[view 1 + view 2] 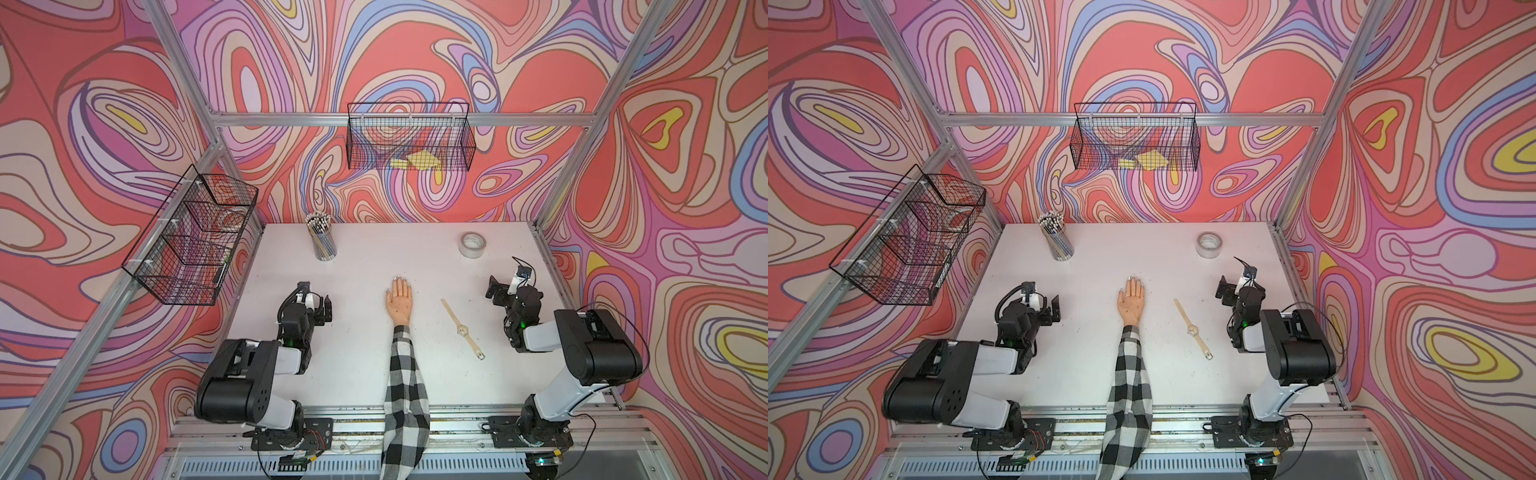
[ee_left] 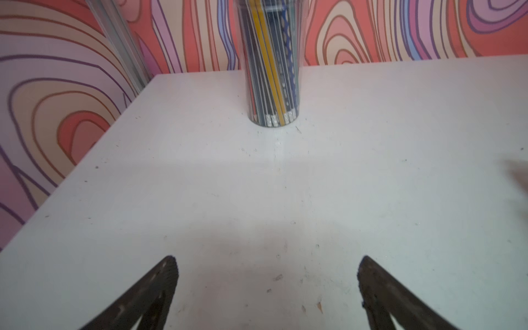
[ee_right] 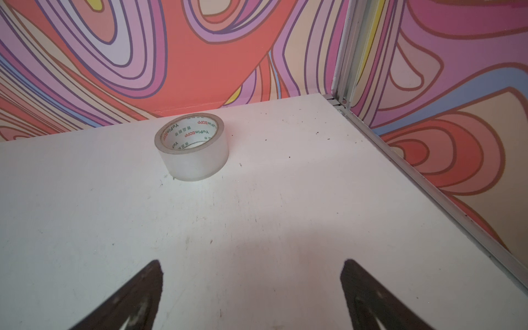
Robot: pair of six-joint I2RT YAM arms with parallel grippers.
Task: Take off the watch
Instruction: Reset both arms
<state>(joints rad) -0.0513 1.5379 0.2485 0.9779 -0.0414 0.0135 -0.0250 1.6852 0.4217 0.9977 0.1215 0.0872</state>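
Watch point(image 1: 461, 329) lies diagonally on table point(image 1: 365, 249), buckle end nearward.

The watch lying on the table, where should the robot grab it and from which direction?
Pinch the strap just beside the dial, coming straight down with the right pincer, which is nearer and open. The watch lies flat and stretched straight on the table, so set the jaws across the strap's narrow width.

The table point(image 1: 357, 257) is white, matt and a bit scratched. The tape point(image 3: 192, 147) is clear shiny plastic. The sleeve point(image 1: 405, 386) is checked cloth.
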